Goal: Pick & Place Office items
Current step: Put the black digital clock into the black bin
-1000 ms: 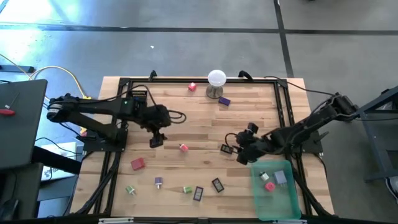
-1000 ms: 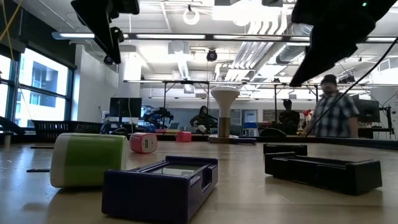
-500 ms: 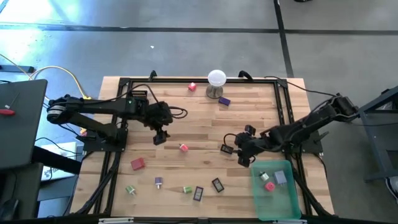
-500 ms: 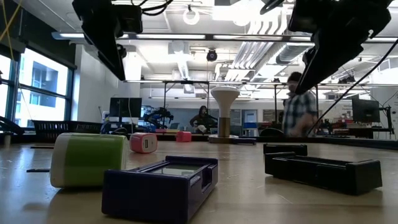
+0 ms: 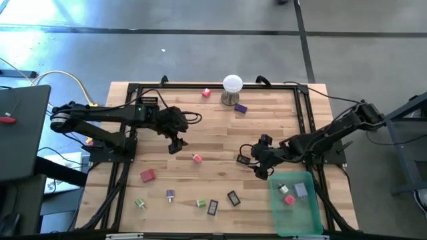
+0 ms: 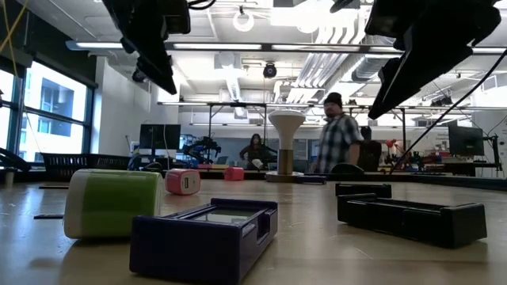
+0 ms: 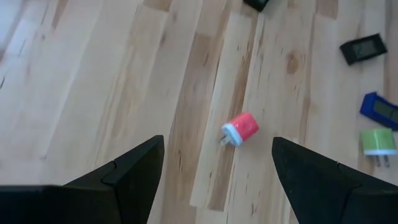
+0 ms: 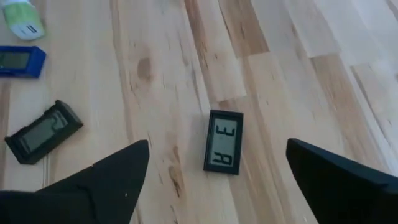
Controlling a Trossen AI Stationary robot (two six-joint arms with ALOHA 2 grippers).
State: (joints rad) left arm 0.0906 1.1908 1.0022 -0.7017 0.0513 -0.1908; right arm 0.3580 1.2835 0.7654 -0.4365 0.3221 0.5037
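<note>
Pale butcher-block planks fill the middle of the high view. The left gripper (image 5: 175,143) hangs spread and empty over the table's middle, with the small pink-red plug-shaped block (image 5: 197,158) lying loose at its five o'clock. The right gripper (image 5: 259,162) hovers spread and empty with the small black rectangular display piece (image 5: 243,160) close at its nine o'clock. The translucent green plastic bin (image 5: 308,217), at five o'clock from the right gripper, already holds a few pieces. Both arms reach toward the centre, so one could clip the other.

Low view: the green-and-white plug block (image 6: 111,203) and the dark blue display piece (image 6: 204,237) crowd the near edge, both untouched; a person walks beyond the table.

Left wrist view: the pink-red block (image 7: 240,129) lies between the open fingers (image 7: 121,174) but tilted, so closing might roll it away.

Right wrist view: the black display piece (image 8: 224,142) lies flat, its low profile inviting a slip or a scrape on the wood.
</note>
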